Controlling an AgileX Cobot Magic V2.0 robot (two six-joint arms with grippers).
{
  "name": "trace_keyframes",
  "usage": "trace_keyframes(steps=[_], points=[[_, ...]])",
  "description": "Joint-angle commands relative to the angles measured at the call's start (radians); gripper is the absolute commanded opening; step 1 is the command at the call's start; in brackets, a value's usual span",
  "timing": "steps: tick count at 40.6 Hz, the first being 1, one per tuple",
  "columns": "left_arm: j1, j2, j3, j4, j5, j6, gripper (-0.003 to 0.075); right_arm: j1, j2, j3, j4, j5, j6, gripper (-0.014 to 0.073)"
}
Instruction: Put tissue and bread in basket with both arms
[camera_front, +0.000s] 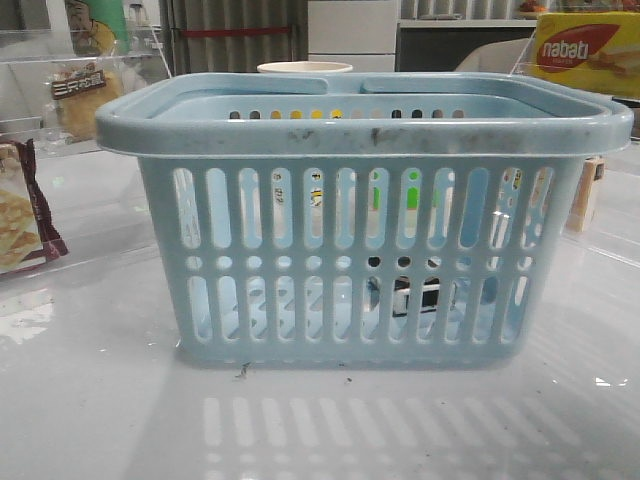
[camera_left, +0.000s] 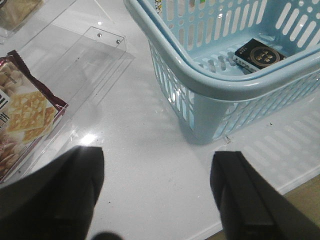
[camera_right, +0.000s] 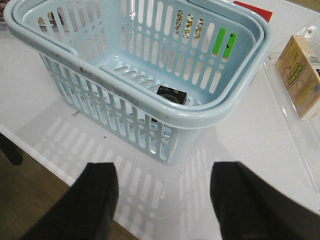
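Both sets of fingers (camera_left: 155, 195) (camera_right: 165, 200) wide open, empty; tissue (camera_left: 258, 55) in basket (camera_front: 360, 125); bread (camera_front: 85, 95) left of basket: light, slippery wrapper, pinch mid-body.

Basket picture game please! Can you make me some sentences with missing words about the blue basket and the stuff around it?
1. The tissue lies inside the ____.
2. The basket is light ____ in colour.
3. The bread is still ____ the basket.
4. Both the left gripper and the right gripper are ____ and hold nothing.

Missing words: basket; blue; outside; open
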Motion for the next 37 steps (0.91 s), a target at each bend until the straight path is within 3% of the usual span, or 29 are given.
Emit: trace_keyframes(steps=[1, 25, 28, 34, 37], points=[[-0.009, 0.002, -0.032, -0.012, -0.08, 0.001, 0.0506, 0.0, -0.028, -0.004, -0.01, -0.069, -0.008, 0.0505], [-0.006, 0.055, -0.04, -0.013, -0.102, 0.001, 0.0512, 0.0, -0.028, -0.001, -0.01, -0.067, -0.008, 0.0505], [0.011, 0.096, -0.067, -0.004, -0.1, 0.001, 0.0541, 0.0, -0.028, -0.001, -0.01, -0.067, -0.008, 0.0505], [0.07, 0.21, -0.151, -0.002, -0.1, 0.001, 0.0677, 0.0, -0.028, -0.001, -0.01, -0.067, -0.008, 0.0505], [0.119, 0.276, -0.197, 0.0, -0.107, 0.001, 0.0685, 0.0, -0.028, -0.001, -0.01, -0.067, -0.008, 0.0505]])
